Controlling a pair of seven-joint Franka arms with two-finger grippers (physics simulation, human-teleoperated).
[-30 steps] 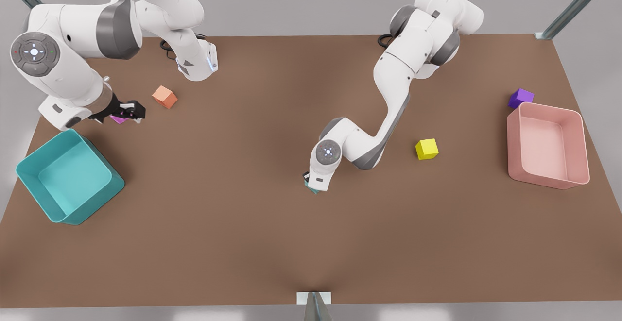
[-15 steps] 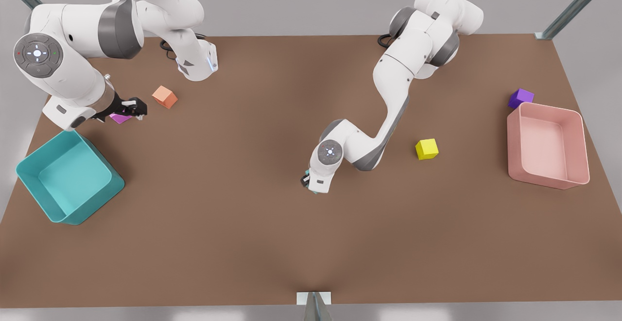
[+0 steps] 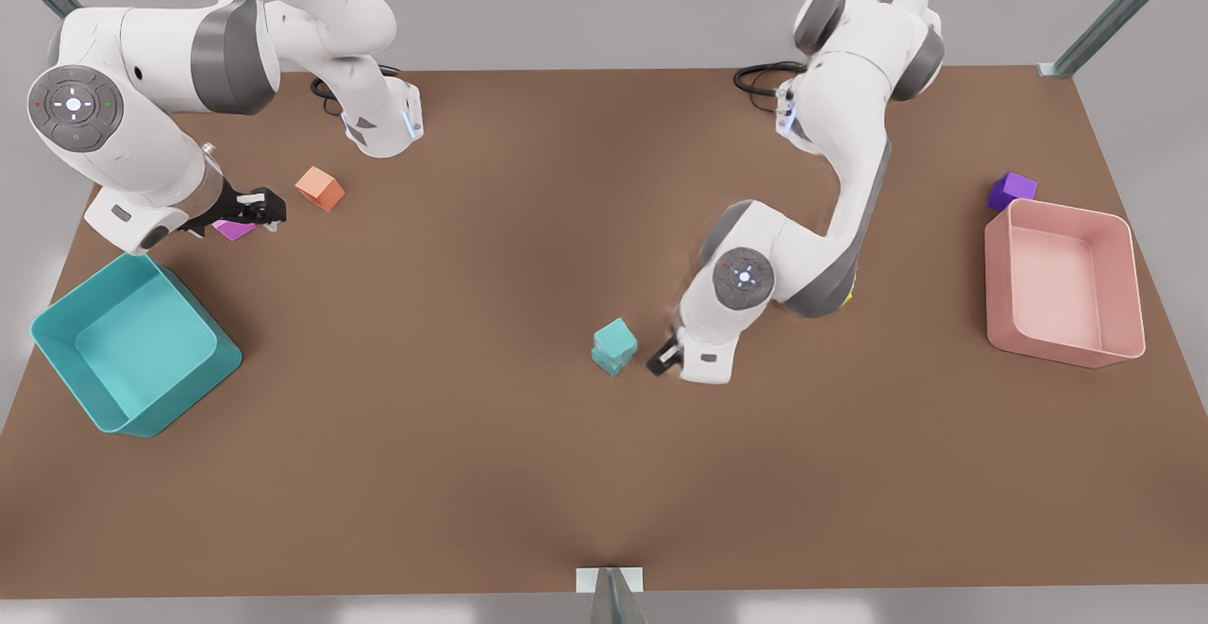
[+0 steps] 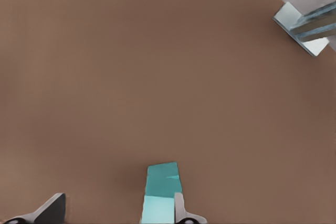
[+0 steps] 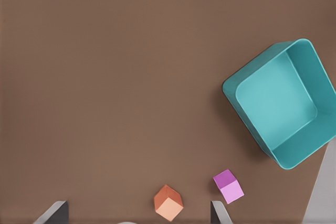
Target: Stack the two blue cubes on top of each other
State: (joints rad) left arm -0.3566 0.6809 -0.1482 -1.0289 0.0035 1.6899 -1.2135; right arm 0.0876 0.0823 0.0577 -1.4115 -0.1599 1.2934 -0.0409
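Near centre of the front view we see the 2 blue cubes (image 3: pixel 614 345) stacked, apparently completing the task. Just right, the left gripper (image 3: pixel 665 357) stands spread and empty. At upper left, the waiting right gripper (image 3: pixel 264 209), also spread, hovers above a magenta cube (image 3: pixel 229 228).
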